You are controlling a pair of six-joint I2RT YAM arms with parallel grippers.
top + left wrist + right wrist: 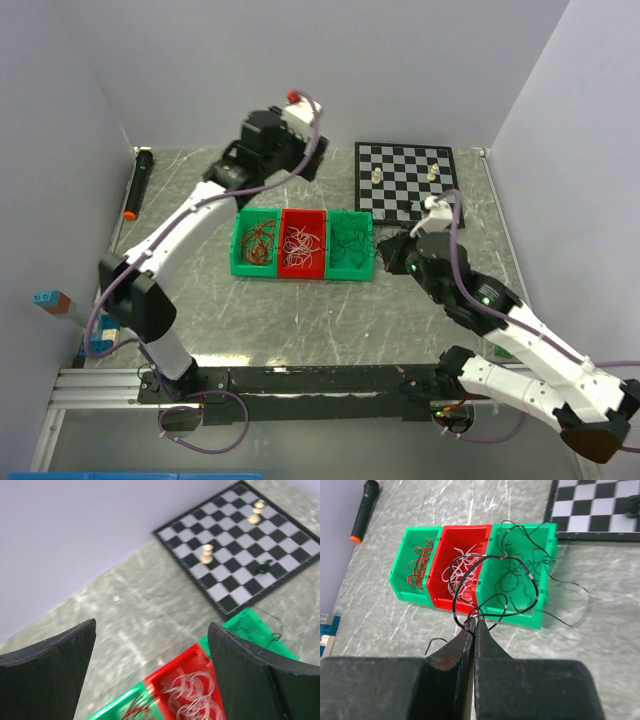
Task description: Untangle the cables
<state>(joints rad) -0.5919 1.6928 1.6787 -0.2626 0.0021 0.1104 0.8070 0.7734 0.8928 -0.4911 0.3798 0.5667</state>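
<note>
Three small bins stand in a row mid-table. The left green bin (pixel 256 242) holds red-brown cables (pixel 420 560). The red bin (pixel 302 244) holds white cables (pixel 462 565). The right green bin (pixel 350 245) holds black cables (pixel 517 577), some trailing over its rim onto the table. My right gripper (pixel 475 621) is shut on a looped black cable (pixel 495 560) and holds it up in front of the bins. My left gripper (pixel 150 675) is open and empty, raised behind the bins, above the far table.
A chessboard (pixel 405 180) with a few pieces lies at the back right, just behind the bins. A black microphone with an orange tip (pixel 137 183) lies at the back left. A short end of the held black cable hangs near my right fingers.
</note>
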